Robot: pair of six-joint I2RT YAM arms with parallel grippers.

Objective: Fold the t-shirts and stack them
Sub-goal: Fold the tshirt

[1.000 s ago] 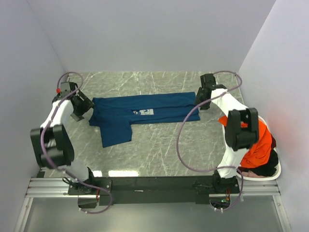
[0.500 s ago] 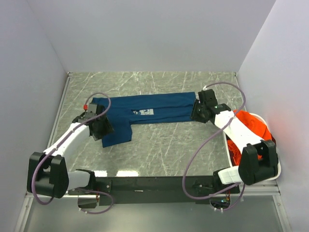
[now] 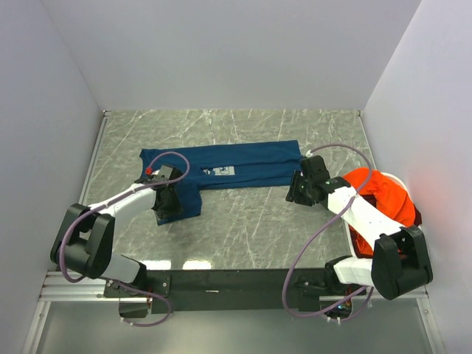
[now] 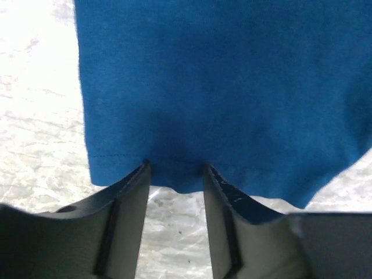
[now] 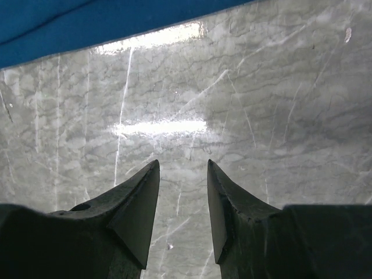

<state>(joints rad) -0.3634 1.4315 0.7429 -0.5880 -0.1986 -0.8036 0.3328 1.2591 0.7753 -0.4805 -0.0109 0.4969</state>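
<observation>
At the navy blue cloth t-shirt's (image 3: 243,158) sleeve hem, my left gripper (image 4: 174,168) stands with jaws apart.
Only its wrist view shows that; my right gripper (image 5: 183,165), also apart, hovers off the shirt's right end. I count two shirts, with a bright orange cloth t-shirt (image 3: 383,193) farther right.

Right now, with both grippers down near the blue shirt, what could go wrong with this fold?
1. The left gripper straddles only the very hem of the navy t-shirt's sleeve. Closing there may pinch just a sliver of cloth, which could slip out when lifted.
2. The right gripper stands open over bare table, with the shirt's edge beyond its fingertips. Closing here would likely catch nothing, so the fold could go lopsided.
</observation>
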